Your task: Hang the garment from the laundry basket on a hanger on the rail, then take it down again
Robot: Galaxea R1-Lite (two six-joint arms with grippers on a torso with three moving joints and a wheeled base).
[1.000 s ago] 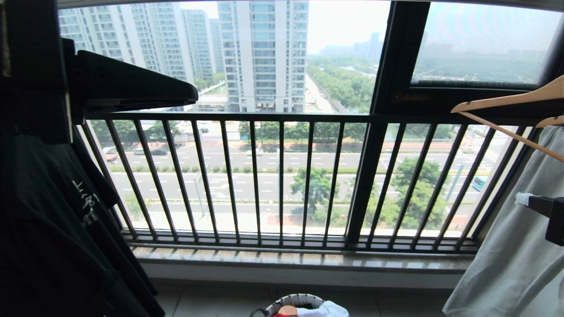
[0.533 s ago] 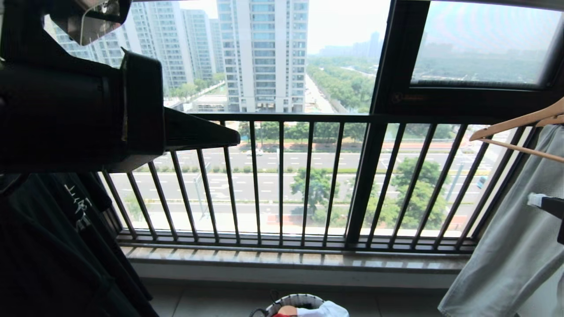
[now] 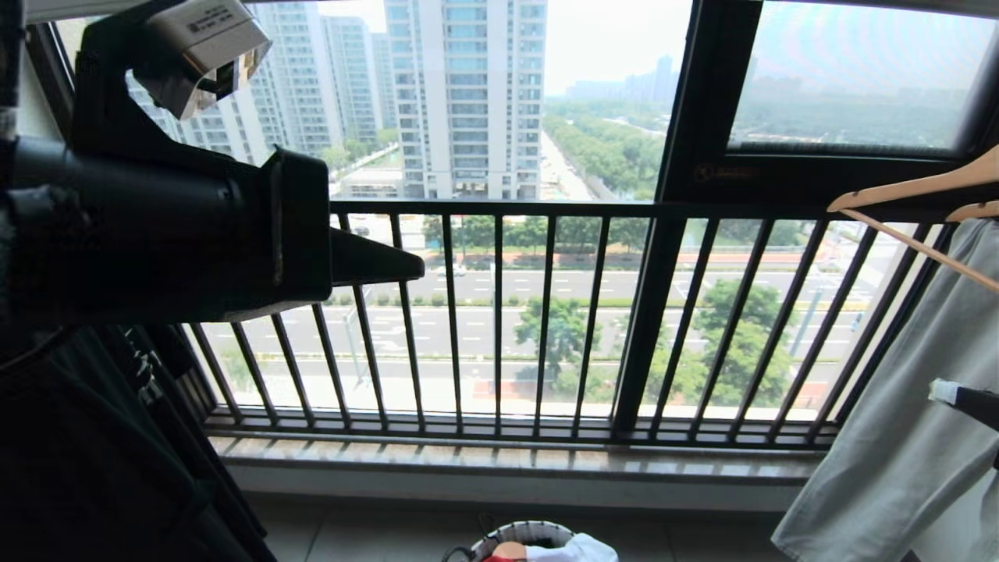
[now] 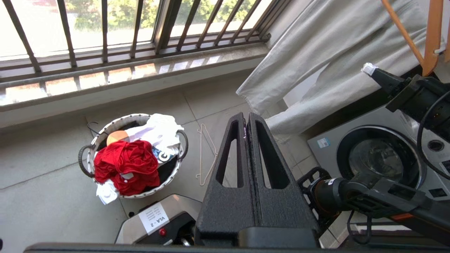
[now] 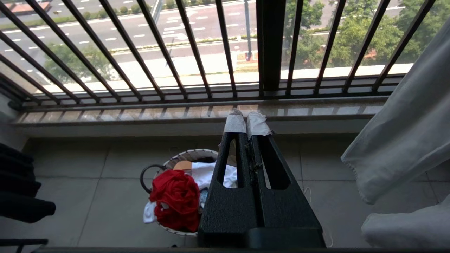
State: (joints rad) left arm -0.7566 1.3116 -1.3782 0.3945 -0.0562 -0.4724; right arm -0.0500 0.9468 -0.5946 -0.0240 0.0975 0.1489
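From head height we face the barred window railing [image 3: 499, 312] straight on, with the laundry basket [image 3: 531, 542] at the bottom edge. Our two wrist views look down along closed jaws from above; both share that laundry basket on the floor [image 4: 42, 196] beyond the jaws, and the railing further off.

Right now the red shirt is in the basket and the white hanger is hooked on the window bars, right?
Not quite. The red shirt is in the basket, but the white hanger is not hooked on the window bars. It lies flat on the floor beside the basket. The left wrist view shows it.
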